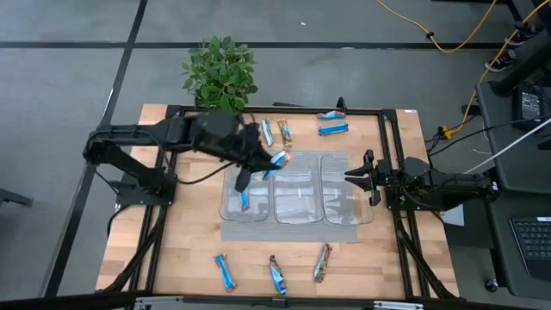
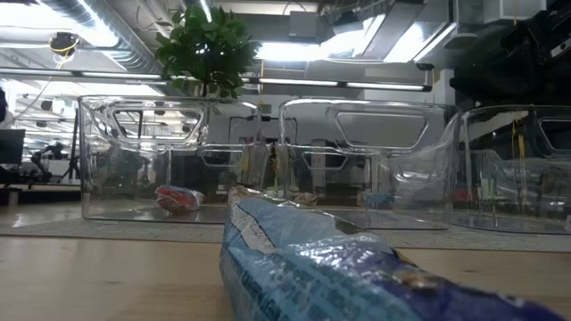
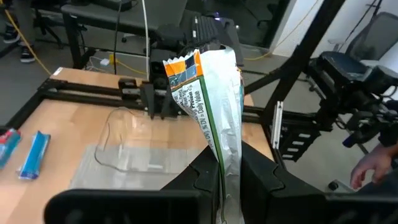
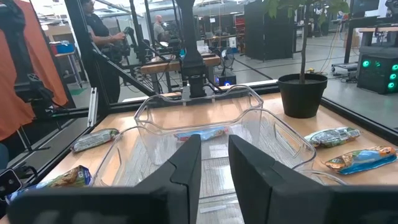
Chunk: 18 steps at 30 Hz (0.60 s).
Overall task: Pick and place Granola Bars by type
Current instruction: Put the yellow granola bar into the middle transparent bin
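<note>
My left hand (image 3: 221,186) was pinching a granola bar (image 3: 208,106) by its middle, above the far edge of the clear plastic bins (image 1: 297,198) at mid-desk. The bar looked light, its crinkly foil slick and soft, so I judged a grip across the flat middle safer than the crimped seal. My right hand (image 4: 214,162) waited, fingers spread, at the bins' right side.

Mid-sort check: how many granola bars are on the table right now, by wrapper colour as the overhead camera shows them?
Blue bars: 7, one of them in the left pincer
Brown-orange bar: 1
Green-red bar: 1
Total: 9
</note>
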### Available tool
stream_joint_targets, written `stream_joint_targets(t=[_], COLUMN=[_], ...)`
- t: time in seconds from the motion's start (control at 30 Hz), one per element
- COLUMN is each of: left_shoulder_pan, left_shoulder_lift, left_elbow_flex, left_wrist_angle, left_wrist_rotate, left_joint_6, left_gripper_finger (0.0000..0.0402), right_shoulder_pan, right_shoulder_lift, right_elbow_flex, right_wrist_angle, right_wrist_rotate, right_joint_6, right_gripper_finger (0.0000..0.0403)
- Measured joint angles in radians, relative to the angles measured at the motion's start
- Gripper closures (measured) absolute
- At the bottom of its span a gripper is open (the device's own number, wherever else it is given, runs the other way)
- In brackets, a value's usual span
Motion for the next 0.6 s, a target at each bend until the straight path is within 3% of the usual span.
stream_joint_targets(t=[0.27, 0.6], left_shoulder_pan=[0.065, 0.104], left_shoulder_lift=[0.115, 0.207], left_elbow_flex=[0.139, 0.149], left_wrist_angle=[-0.018, -0.070], left_wrist_rotate=[0.096, 0.120], left_joint_6=[0.040, 0.040], left_gripper_finger=[0.0369, 0.0369], right_shoulder_pan=[0.000, 0.000], right_shoulder_lift=[0.000, 0.000], right_elbow_flex=[0.000, 0.000], right_wrist_angle=[0.000, 0.000], right_wrist_rotate=[0.000, 0.000], right_joint_6=[0.000, 0.000], right_gripper_finger=[0.0318, 0.0318])
